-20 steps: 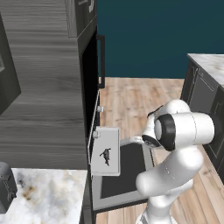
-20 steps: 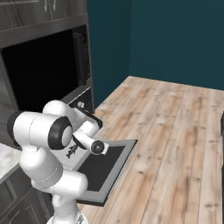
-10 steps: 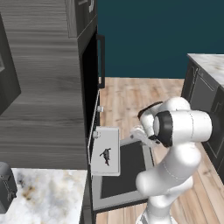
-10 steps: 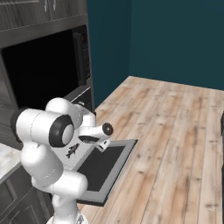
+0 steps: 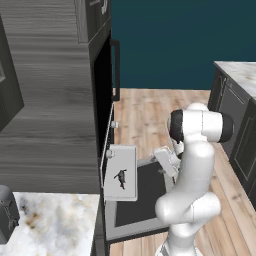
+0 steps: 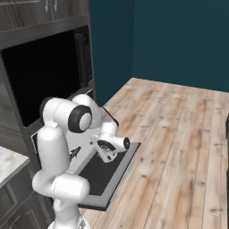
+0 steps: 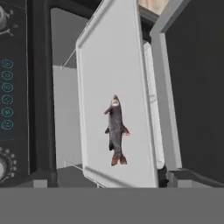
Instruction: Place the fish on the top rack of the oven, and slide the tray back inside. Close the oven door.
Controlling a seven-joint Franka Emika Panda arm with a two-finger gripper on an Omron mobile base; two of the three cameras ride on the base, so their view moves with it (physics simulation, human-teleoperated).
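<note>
Toaster [image 5: 7, 214] sits at the lower left edge of the left base view, on a marbled worktop [image 5: 55, 224]. Right of it the tall dark wood-grain cabinet holds the oven [image 5: 103, 95], its grey cavity open. The tray [image 5: 121, 172] is pulled out of the cavity, a pale grey sheet left of centre in that view, and the fish [image 5: 120, 178] lies on it near its middle, touching its surface. In the hand view the fish [image 7: 116, 131] is at centre frame on the same sheet [image 7: 113, 65], head toward the top of the frame, tail toward the bottom. Under the tray the oven door [image 5: 145, 200] is folded down flat, grey frame around dark glass. Further right, the end effector [image 5: 165, 162] hovers over the door just beside the tray's outer edge, apart from the fish, its fingers spread wide and holding nothing. The white arm fills the lower right.
</note>
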